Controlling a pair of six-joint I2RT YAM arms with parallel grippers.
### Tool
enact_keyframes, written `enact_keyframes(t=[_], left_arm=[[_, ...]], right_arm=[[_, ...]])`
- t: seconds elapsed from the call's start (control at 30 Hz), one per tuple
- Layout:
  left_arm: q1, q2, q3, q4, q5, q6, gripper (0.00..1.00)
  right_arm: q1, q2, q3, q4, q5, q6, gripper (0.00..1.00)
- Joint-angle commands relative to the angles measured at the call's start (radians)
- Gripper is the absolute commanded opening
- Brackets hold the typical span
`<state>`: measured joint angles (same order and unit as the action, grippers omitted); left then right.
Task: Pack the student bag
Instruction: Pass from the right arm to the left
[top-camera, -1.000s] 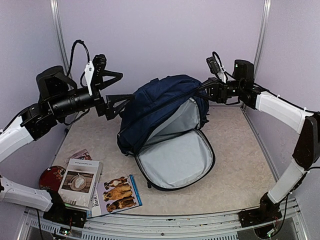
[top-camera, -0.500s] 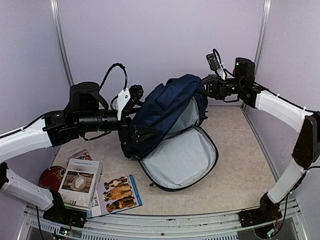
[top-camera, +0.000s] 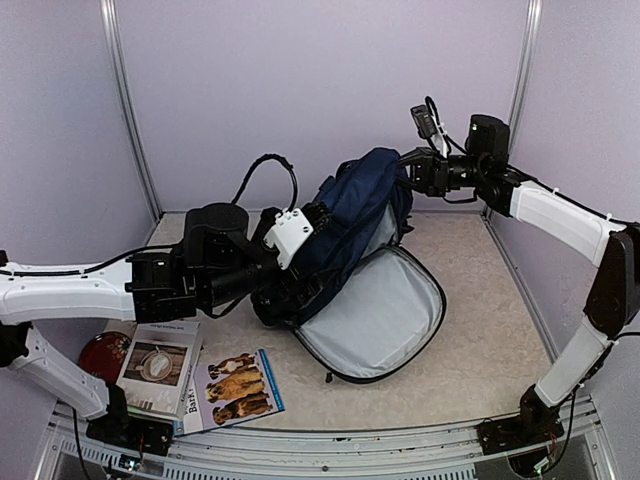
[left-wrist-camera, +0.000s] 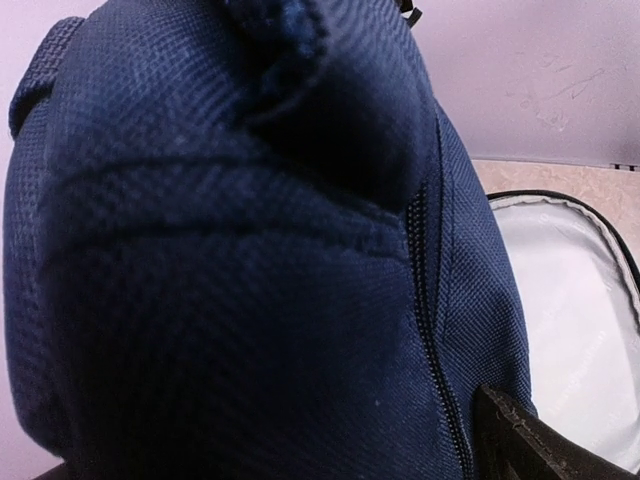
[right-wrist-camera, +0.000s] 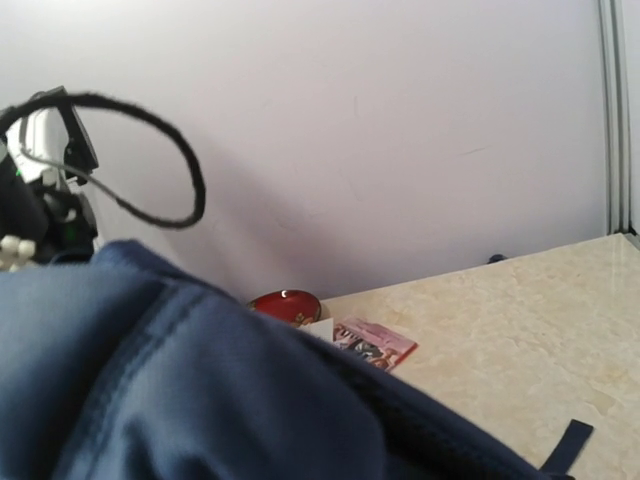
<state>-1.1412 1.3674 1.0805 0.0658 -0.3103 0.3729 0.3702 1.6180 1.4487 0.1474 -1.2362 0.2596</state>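
The table (top-camera: 490, 300) is biggest. On it, mid-back, sits the bag (top-camera: 360, 205), its flap down flat so the grey inside shows. My R gripper (top-camera: 408, 172) is pinched tight on the bag's top & holds it up, so the mouth gapes. My L gripper (top-camera: 292, 283) is spread wide, nothing in it, pushed against the bag's side, prob. to steady it. Books (top-camera: 160, 365) & a red dish (top-camera: 100, 352) wait front left, not packed yet.

Bright, even light casts only faint shadows; the close student bag (right-wrist-camera: 150, 380) looks soft-focused in the right wrist view.
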Motion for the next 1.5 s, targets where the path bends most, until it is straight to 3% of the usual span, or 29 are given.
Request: enact_keyframes(t=[0.0,0.13,0.33,0.43,0.6,0.63,0.7,0.77,0.8,0.93,1.13,1.27,1.47], left_arm=[[-0.016,0.017,-0.046,0.127,-0.161,0.023,0.99],[-0.01,0.01,-0.062,0.132,-0.078,0.014,0.95],[0.024,-0.002,-0.033,0.085,0.074,-0.051,0.39],[0.045,-0.035,-0.031,0.091,0.145,-0.083,0.01],[0.088,-0.094,-0.047,0.127,0.174,-0.138,0.0],[0.099,-0.108,-0.049,0.13,0.202,-0.152,0.0],[0.125,-0.133,-0.061,0.145,0.25,-0.169,0.0],[0.154,-0.153,-0.074,0.164,0.289,-0.195,0.0],[0.171,-0.161,-0.077,0.168,0.314,-0.213,0.0],[0.22,-0.189,-0.091,0.18,0.406,-0.245,0.0],[0.269,-0.207,-0.091,0.199,0.434,-0.328,0.0],[0.31,-0.205,-0.047,0.176,0.266,-0.432,0.0],[0.313,-0.293,-0.031,0.189,0.09,-0.347,0.0]], right_arm=[[0.028,-0.062,0.061,0.076,0.032,0.013,0.0],[0.028,-0.061,0.06,0.068,0.034,0.009,0.0],[0.029,-0.066,0.058,0.044,0.041,-0.005,0.0],[0.029,-0.072,0.061,0.01,0.05,-0.032,0.0],[0.029,-0.073,0.091,-0.127,0.042,-0.129,0.0],[0.029,-0.074,0.102,-0.177,0.023,-0.192,0.12],[0.029,-0.08,0.119,-0.303,0.002,-0.323,0.45],[0.029,-0.084,0.154,-0.458,0.007,-0.479,0.91],[0.029,-0.082,0.182,-0.552,0.016,-0.557,0.99],[0.044,-0.068,0.244,-0.778,0.108,-0.806,1.0],[0.058,-0.016,0.296,-0.901,0.15,-0.907,1.0],[0.058,-0.044,0.286,-0.839,0.14,-0.845,1.0],[0.058,-0.198,0.147,-0.548,0.224,-0.597,1.0]])
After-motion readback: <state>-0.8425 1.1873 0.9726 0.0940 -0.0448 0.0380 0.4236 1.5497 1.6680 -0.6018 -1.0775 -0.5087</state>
